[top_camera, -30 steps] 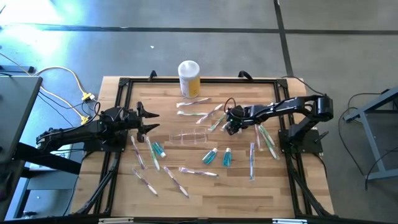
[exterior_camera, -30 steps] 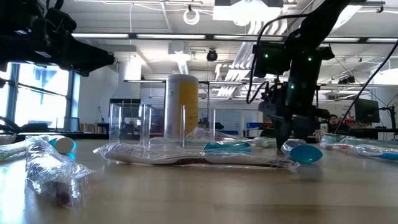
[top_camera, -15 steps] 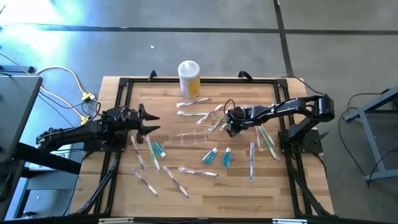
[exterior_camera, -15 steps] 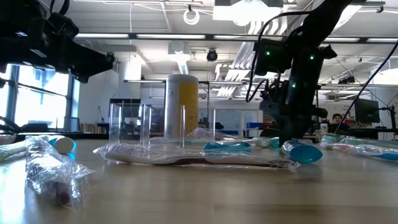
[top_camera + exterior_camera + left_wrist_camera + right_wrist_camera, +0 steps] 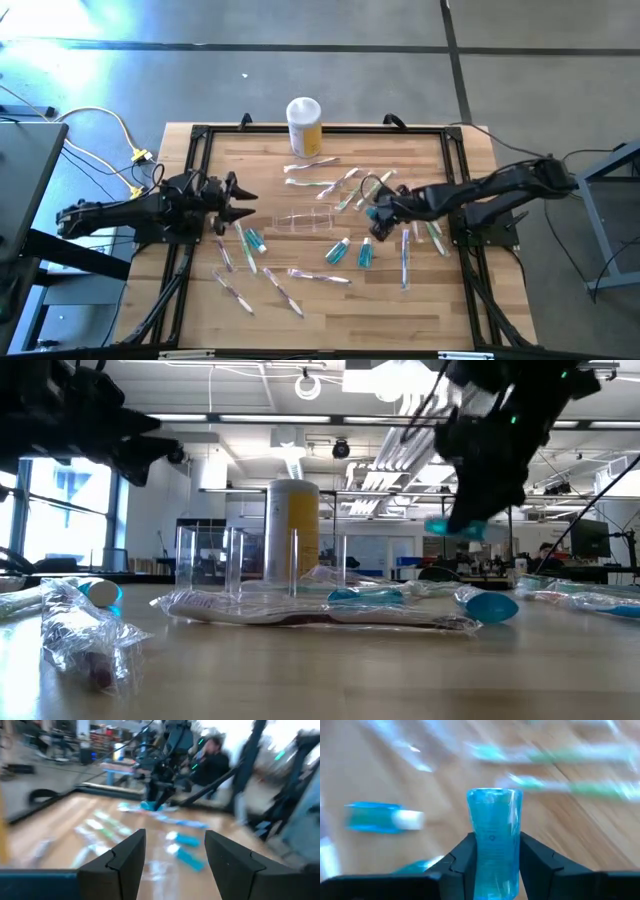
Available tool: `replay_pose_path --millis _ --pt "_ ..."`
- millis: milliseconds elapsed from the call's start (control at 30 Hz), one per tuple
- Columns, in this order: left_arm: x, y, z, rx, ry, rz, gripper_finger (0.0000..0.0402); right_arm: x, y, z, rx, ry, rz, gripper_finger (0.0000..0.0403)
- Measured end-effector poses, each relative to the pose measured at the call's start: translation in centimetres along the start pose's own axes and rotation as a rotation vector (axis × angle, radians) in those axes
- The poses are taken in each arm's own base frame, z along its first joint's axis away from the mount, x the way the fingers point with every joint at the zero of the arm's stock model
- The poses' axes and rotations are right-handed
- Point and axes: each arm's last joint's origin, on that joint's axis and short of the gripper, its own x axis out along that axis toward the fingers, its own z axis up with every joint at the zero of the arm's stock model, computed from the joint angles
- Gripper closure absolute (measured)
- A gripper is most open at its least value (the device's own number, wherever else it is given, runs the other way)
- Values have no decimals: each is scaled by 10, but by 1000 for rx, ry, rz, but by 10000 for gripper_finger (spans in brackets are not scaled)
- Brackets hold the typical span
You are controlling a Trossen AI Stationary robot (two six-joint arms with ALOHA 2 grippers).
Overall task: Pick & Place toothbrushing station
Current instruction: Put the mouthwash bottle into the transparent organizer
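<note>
Toothbrushing station (image 5: 303, 220) mid counter (image 5: 330, 300), upright, empty. Right tool (image 5: 371, 221) just right of station, raised, clamped on blue tube (image 5: 493, 847). Left tool (image 5: 238, 197) left of station, fingers apart, moving. Step judged: carry phase. Next: bring tube toward left tool, hand it over.

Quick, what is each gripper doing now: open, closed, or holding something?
Left gripper: open, holding nothing, over the table's left side.
Right gripper: shut on a blue tube, lifted off the table.
</note>
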Motion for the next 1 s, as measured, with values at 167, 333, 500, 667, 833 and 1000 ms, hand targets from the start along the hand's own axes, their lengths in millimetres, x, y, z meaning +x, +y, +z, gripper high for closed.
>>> replay_pose_path --millis 167,333,500,667,833,1000 --pt "11 -10 4 -154 -53 -84 201 -18 31 2 -223 -204 127 297" --pt "32 -15 4 -187 -32 -8 201 -29 54 10 -332 -316 138 299" --pt "76 -23 19 -137 38 87 201 -31 69 16 -409 -344 119 300" --pt "133 -34 29 -16 143 -20 201 -24 77 19 -449 -339 101 300" --pt "186 -36 36 -66 263 3 201 -18 80 20 -490 -328 82 300" --pt "223 -38 43 7 387 35 201 -18 81 20 -492 -329 80 300"
